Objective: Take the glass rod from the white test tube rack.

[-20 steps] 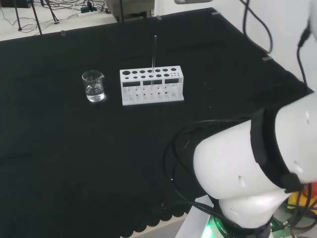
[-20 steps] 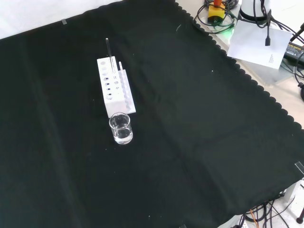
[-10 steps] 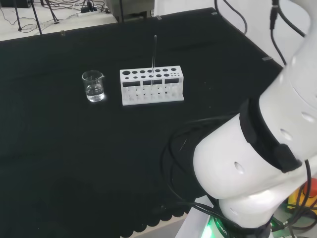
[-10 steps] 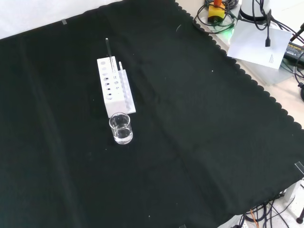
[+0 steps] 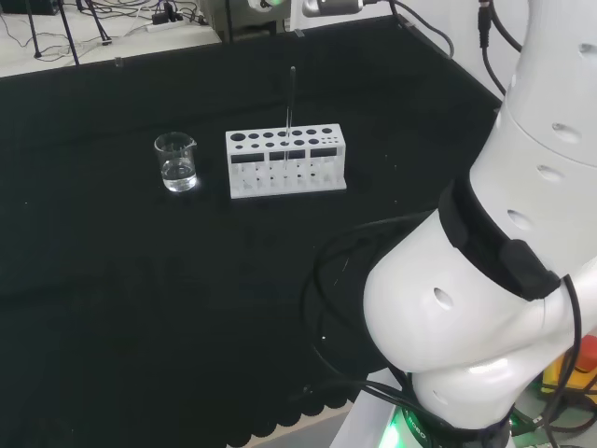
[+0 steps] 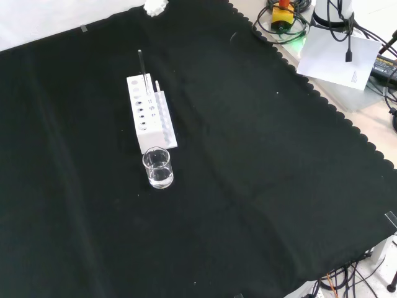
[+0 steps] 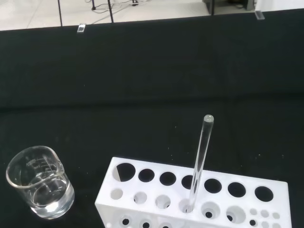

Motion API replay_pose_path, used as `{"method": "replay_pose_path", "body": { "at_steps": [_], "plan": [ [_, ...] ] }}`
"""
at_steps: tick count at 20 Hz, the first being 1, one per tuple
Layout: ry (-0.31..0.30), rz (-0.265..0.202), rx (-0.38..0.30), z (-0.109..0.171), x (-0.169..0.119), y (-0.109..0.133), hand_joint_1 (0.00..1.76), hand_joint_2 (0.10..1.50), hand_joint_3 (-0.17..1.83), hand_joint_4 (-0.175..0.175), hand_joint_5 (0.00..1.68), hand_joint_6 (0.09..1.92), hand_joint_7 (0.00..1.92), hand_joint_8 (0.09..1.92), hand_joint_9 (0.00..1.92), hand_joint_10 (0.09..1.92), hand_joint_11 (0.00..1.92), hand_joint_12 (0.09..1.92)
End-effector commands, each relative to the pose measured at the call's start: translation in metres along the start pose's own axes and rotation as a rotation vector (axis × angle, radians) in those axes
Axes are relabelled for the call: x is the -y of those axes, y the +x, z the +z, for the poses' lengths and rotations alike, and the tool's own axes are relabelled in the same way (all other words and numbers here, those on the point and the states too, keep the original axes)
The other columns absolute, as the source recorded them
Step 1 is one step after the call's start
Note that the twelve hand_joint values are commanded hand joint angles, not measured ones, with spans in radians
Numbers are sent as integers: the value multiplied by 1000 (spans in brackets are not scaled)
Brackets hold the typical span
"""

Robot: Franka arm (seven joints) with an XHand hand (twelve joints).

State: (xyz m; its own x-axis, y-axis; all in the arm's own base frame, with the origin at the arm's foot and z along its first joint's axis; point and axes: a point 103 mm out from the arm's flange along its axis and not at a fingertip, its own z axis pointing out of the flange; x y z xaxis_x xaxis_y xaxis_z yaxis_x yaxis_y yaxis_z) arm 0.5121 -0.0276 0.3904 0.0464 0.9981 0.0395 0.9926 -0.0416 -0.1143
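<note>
The white test tube rack stands mid-cloth in the head view, and the clear glass rod rises upright from one of its front holes. In the front view the rack runs away from the camera with the rod near its far end. The wrist view looks down on the rack and rod from above and to one side. A small white part of the hand shows at the front view's top edge, well above and beyond the rack. Nothing touches the rod.
A small glass beaker holding some clear liquid stands left of the rack in the head view and just in front of the rack in the front view. The arm's white links fill the head view's right side.
The arm's links have swung upward at the right of the head view. A white bit of the hand has come in at the front view's top edge. Rack, rod and beaker have not moved.
</note>
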Motion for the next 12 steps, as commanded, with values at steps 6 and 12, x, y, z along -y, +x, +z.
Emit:
{"method": "replay_pose_path", "body": {
  "at_steps": [6, 12],
  "plan": [
    [26, 16, -7, 35, -19, -12, 573, 916, 431, -119, 73, 87, 0, 855, 98, 935, 0, 1313],
    [33, 5, 5, 52, -23, -15, 570, 917, 432, -120, 76, 87, 13, 890, 134, 951, 0, 1338]
  ]
}}
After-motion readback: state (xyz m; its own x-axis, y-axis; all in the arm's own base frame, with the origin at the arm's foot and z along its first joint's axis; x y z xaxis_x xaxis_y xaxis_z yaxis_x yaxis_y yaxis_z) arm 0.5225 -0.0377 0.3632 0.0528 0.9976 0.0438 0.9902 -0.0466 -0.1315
